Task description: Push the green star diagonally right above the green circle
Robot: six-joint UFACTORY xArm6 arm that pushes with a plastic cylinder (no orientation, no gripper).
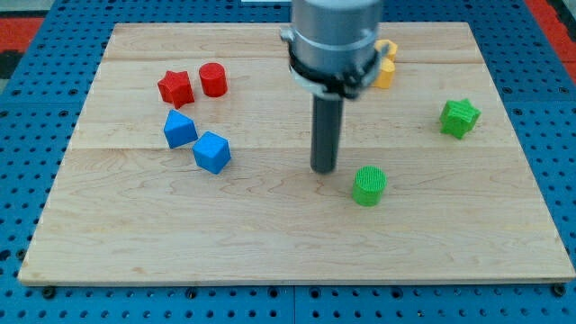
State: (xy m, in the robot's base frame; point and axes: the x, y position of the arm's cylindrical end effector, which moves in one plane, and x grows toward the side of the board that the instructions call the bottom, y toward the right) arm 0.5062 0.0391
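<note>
Your rod is a straight, dark, smooth cylinder hanging from a grey ringed collar; my tip [324, 170] rests on the table [270, 243] just to the view's left of the green circle [369, 185], close but apart from it. No jaws are fitted on this arm, so there is no jaw opening to report. The green circle is a short ribbed cylinder standing flat. The green star [459, 118], a chunky lobed block, lies well apart toward the view's upper right, near the table's right side. The table is pale wood with visible grain and plank seams, set on a blue perforated base. At the view's left, note a red star [176, 88] beside a red cylinder [212, 79], and below them two angular blue blocks [196, 142], nearly touching. Yellow blocks [385, 65] sit partly hidden behind the collar; their shapes cannot be made out.
</note>
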